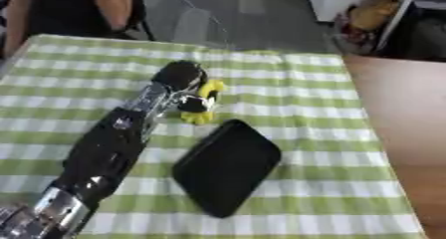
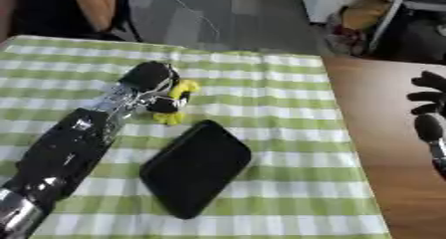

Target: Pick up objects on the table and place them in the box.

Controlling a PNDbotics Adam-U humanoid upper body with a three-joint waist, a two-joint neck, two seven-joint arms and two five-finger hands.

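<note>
Green-and-white checked tablecloth covers the work area; bare brown wooden tabletop runs along its right edge, grey floor beyond the far edge.

Your left hand is reaching in from the lower left and sits on top of the small yellow curved object, looks like a toy banana. Fingers are curled down around it, with yellow showing on both sides of the dark fingertips. Can't confirm whether it's lifted or resting on the cloth.

Black flat rounded-rectangle box lies just beside the yellow object, on your near right side, tilted diagonally. I read it as the target.

Step in hand, as I judge it: secure the grasp, then transfer.
- Make sure the thumb is under the yellow piece before lifting; it's curved and may roll out.
- Lift straight up first so you don't drag the cloth.
- The move is short: back toward you and slightly right. Release over the box centre, not its raised rim.

Room: open cloth on all sides of the box, nothing else in the path. The far table edge is close behind the hand.

Right hand idles over the wooden tabletop at the right edge, fingers spread, holding nothing, well clear.
</note>
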